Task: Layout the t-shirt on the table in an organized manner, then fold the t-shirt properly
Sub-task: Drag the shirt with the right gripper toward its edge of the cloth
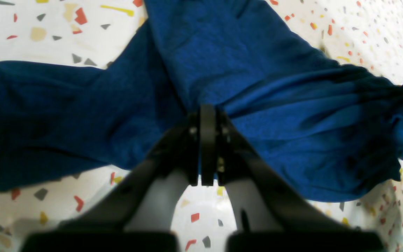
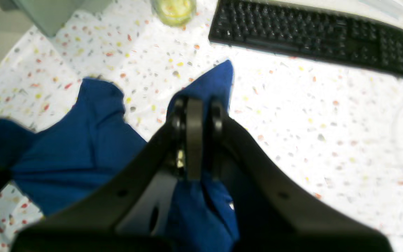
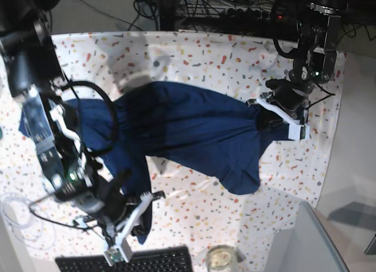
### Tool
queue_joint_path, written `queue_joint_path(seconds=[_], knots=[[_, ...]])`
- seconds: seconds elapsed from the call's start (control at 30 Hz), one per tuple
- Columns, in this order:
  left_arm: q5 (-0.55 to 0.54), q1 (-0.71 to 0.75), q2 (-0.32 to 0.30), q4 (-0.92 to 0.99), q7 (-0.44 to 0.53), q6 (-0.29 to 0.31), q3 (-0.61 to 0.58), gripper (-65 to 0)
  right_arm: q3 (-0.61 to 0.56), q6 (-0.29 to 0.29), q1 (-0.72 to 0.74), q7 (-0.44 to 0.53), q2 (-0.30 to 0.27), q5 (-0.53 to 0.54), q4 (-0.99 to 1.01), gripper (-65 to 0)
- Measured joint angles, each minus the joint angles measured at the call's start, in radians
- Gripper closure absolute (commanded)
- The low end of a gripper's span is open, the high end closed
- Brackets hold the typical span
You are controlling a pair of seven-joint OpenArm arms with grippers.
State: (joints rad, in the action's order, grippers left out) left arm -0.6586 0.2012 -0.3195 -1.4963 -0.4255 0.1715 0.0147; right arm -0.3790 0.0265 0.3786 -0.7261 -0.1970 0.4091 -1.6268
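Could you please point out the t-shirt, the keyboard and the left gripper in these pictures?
t-shirt [image 3: 194, 128]: base view, middle of its body.
keyboard [image 2: 313, 31]: right wrist view, its keys.
left gripper [image 1: 207, 115]: left wrist view, closed fingertips on fabric.

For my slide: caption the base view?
Both arms stretch the t-shirt above the table, jaws shut on it.

Setting read as a robotics lab or test workspace, not a home. Two black robot arms [image 3: 59, 137] were mounted over a table [image 3: 194, 54] draped in white cloth with red, yellow and grey flecks. Bundled cables and powered equipment [image 3: 235, 7] crowded the floor behind the far edge. A black keyboard [image 2: 310, 35] lay on the table near a small yellowish jar [image 2: 174, 10]. A grey box-like corner [image 3: 311, 242] stood at the table's near side.
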Motion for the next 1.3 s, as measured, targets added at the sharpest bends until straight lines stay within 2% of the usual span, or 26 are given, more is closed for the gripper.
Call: queue_joint_path(seconds=[0.07,0.1,0.13,0.23,0.27,0.33,0.4,0.5,0.53,0.63,0.7,0.87,0.97,1.07,1.23,1.3], knots=[[0.000,0.010,0.000,-0.026,-0.003,0.001,0.000,0.0,0.000,-0.015,0.043,-0.001,0.038,0.003,0.150,-1.8],[-0.001,0.015,0.000,-0.039,-0.002,0.002,0.002,0.0,-0.001,-0.008,0.060,-0.006,0.056,-0.001,0.227,-5.1],[-0.001,0.018,-0.001,-0.053,-0.004,0.002,0.002,0.0,0.000,-0.008,0.082,-0.012,0.073,0.002,0.310,-11.1],[-0.002,0.020,0.000,-0.079,-0.003,0.003,0.002,0.0,-0.002,-0.008,0.138,-0.019,0.098,0.001,0.491,-35.0],[-0.001,0.020,0.000,-0.083,-0.004,0.003,0.002,0.0,-0.002,-0.005,0.150,-0.040,0.098,-0.004,0.512,-38.0],[-0.001,0.019,0.001,-0.084,-0.003,0.003,0.002,0.0,0.007,-0.005,0.151,-0.093,0.092,-0.002,0.487,-36.9],[0.002,0.021,0.002,-0.084,-0.006,0.003,0.002,0.0,0.037,-0.007,0.107,-0.151,0.066,0.004,0.360,-35.9],[0.000,0.023,-0.001,-0.084,-0.003,0.003,0.004,0.0,0.104,-0.008,-0.037,-0.187,0.006,-0.008,0.118,-35.9],[0.003,0.023,0.000,-0.084,-0.006,0.002,0.003,0.0,0.105,-0.008,-0.089,-0.207,-0.029,-0.006,0.074,-35.9],[-0.001,0.031,-0.001,-0.084,-0.003,0.003,0.002,0.0,0.054,-0.006,-0.200,-0.243,-0.116,-0.012,0.058,-35.6],[0.000,0.035,-0.002,-0.084,-0.005,0.003,0.002,0.0,0.006,-0.005,-0.222,-0.241,-0.150,-0.040,0.078,-35.4],[0.000,0.032,-0.002,-0.084,-0.004,0.003,0.002,0.0,-0.023,-0.005,-0.257,-0.209,-0.149,-0.322,0.090,-35.4],[-0.001,0.031,-0.002,-0.081,-0.003,0.003,0.002,0.0,-0.023,-0.005,-0.326,-0.157,-0.115,-0.492,0.097,-35.9],[-0.001,0.029,-0.003,-0.081,-0.003,0.003,0.002,0.0,-0.026,-0.013,-0.359,-0.107,-0.093,-0.530,0.097,-36.0],[-0.001,0.027,-0.001,-0.080,-0.003,0.001,0.003,0.0,-0.021,-0.013,-0.343,-0.097,-0.103,-0.547,0.203,-36.0],[-0.001,0.027,-0.002,-0.080,-0.002,0.003,0.003,0.0,-0.020,-0.012,-0.340,-0.063,-0.105,-0.547,0.249,-36.0]])
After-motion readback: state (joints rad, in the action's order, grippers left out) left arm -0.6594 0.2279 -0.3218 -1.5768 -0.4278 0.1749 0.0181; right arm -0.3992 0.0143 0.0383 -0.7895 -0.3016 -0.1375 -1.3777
